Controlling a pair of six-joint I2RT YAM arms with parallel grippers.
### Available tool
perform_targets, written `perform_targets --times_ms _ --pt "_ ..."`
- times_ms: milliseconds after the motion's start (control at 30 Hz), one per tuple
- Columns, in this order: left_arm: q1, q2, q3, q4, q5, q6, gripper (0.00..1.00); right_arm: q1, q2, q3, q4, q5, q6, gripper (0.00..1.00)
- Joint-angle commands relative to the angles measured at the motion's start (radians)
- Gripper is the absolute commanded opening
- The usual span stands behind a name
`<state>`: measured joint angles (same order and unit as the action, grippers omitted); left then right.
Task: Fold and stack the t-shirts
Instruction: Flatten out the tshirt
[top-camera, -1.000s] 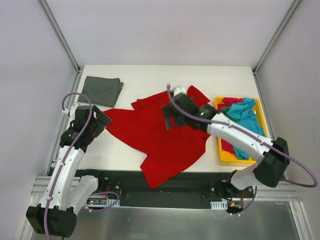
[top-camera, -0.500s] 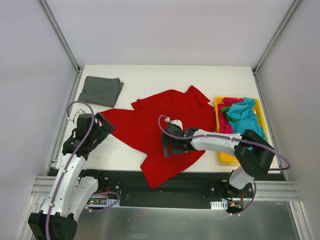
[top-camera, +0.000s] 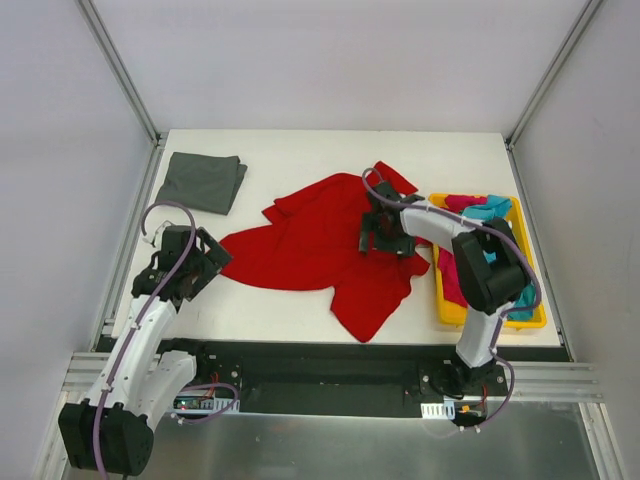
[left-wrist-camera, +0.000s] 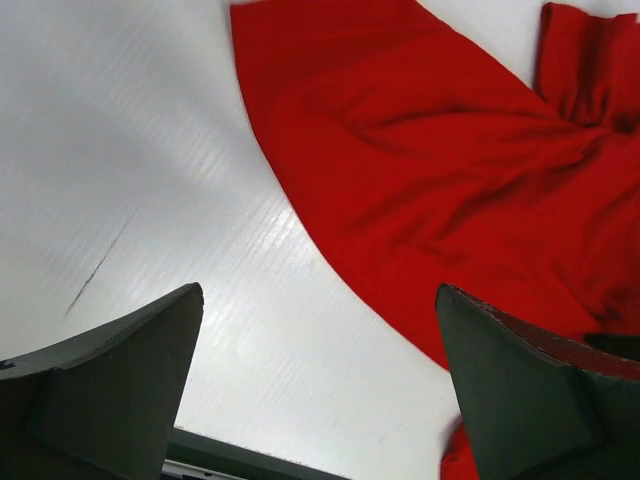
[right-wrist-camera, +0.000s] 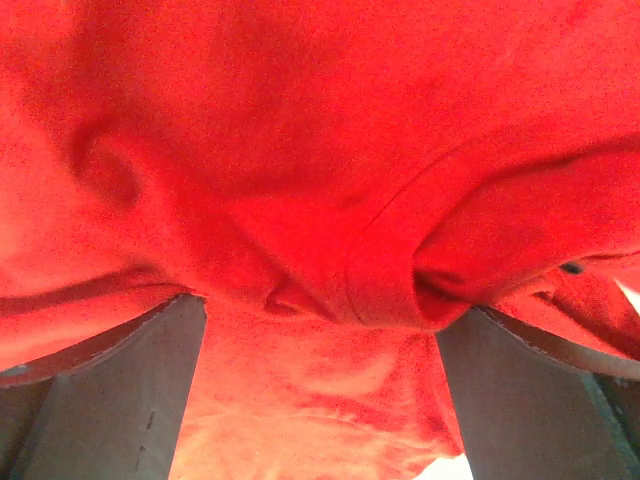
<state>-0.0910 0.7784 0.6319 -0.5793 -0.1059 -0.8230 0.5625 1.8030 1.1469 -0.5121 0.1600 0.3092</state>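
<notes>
While both my grippers are spread wide with nothing pinched, the bright red cloth t-shirt (top-camera: 310, 248) lies rumpled and unfolded across the middle of the white table (top-camera: 300, 155). Right gripper (top-camera: 380, 235) sits low over the shirt's right part. In the right wrist view red cloth fills the frame, and a bunched fold sits between my fingers (right-wrist-camera: 110, 380), which stand well apart either side of it. Left gripper (top-camera: 207, 262) is just beside the shirt's left tip. The left wrist view shows bare table between the fingers (left-wrist-camera: 120, 380), with the red edge running past the right one. Folded dark grey cloth t-shirt (top-camera: 205, 181) lies flat at the far left corner, well apart from both grippers. Turquoise t-shirt (top-camera: 488, 210) and pinkish-red t-shirt (top-camera: 448, 275) are heaped in the yellow plastic tray (top-camera: 480, 321) at the table's right edge, partly behind my right arm.
</notes>
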Motion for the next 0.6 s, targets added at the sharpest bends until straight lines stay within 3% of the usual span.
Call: perform_targets --times_ms 0,300,400,500,567 --pt "-0.001 0.038 -0.026 0.012 -0.006 -0.027 0.99 -0.096 0.145 0.204 -0.155 0.009 -0.097 0.96" --pt "-0.001 0.186 -0.037 0.030 -0.063 -0.057 0.98 -0.188 0.219 0.543 -0.226 0.102 -0.238 0.96" --pt "-0.001 0.238 -0.038 0.094 -0.078 -0.048 0.94 -0.162 0.103 0.464 -0.180 0.105 -0.278 0.96" --pt "0.002 0.303 -0.028 0.151 -0.060 -0.048 0.89 -0.110 -0.072 0.282 -0.088 0.144 -0.277 0.96" --pt "0.002 0.343 -0.028 0.202 -0.006 -0.042 0.80 -0.069 -0.215 0.153 -0.040 0.171 -0.260 0.96"
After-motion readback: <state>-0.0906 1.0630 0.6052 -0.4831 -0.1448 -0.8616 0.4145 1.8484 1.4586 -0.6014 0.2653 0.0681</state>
